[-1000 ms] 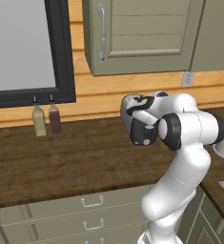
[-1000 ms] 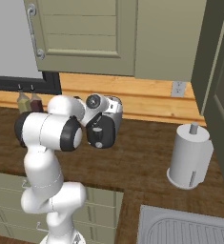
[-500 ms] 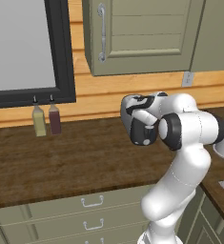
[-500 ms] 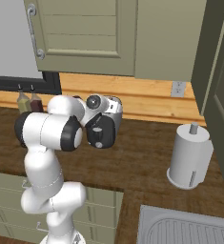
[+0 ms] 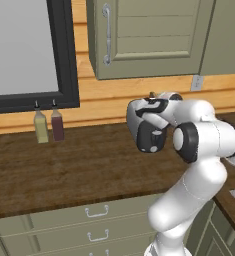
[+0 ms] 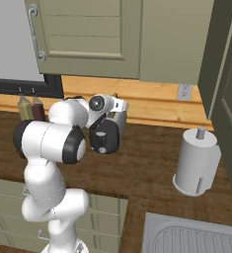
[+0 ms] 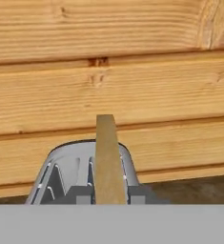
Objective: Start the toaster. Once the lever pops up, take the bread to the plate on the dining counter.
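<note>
The hand view looks down on the silver-grey toaster, which stands against the wooden wall. The tan bread stands edge-on in its top slot. My gripper is shut on the bread, with one grey fingertip on each side of the slice. In the right base view the hand hovers over the toaster, whose black end panel faces the camera. The same toaster sits partly behind my arm in the left base view. The plate and the dining counter are out of view.
Two bottles stand by the wall to the left on the dark wood counter. A paper towel roll stands to the right, with a sink in front of it. Wall cabinets hang above.
The jaws have closed onto the bread slice. The arm has moved a little; the other things on the counter stand where they were.
</note>
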Robot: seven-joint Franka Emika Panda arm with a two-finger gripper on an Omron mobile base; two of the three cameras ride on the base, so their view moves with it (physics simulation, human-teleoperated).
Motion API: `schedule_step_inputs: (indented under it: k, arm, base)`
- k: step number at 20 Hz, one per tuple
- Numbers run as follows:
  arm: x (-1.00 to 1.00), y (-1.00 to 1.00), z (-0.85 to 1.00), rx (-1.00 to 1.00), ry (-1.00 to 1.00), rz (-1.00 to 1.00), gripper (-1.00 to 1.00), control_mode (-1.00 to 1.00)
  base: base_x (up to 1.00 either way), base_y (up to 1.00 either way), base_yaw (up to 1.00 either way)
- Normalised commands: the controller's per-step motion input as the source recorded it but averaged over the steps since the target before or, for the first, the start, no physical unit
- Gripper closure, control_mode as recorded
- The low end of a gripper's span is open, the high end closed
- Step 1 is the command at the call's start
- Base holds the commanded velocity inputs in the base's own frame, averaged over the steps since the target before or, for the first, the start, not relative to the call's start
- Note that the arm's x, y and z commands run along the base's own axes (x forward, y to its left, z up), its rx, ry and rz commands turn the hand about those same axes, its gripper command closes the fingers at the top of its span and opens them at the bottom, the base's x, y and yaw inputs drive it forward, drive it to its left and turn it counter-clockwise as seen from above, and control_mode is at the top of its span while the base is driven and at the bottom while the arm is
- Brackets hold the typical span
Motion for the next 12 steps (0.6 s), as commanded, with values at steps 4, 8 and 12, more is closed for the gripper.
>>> schedule_step_inputs:
  k: [4,8,12]
  arm:
    - [-0.44,0.00,1.00,-0.12,-0.13,0.00,1.00,-1.00]
    - [-0.70,0.00,0.70,-0.16,-0.10,0.00,1.00,-1.00]
    - [-0.94,0.00,0.69,-0.15,-0.10,0.00,1.00,-1.00]
  base:
    - [0.00,0.00,0.00]
    - [0.00,0.00,0.00]
    - [0.00,0.00,0.00]
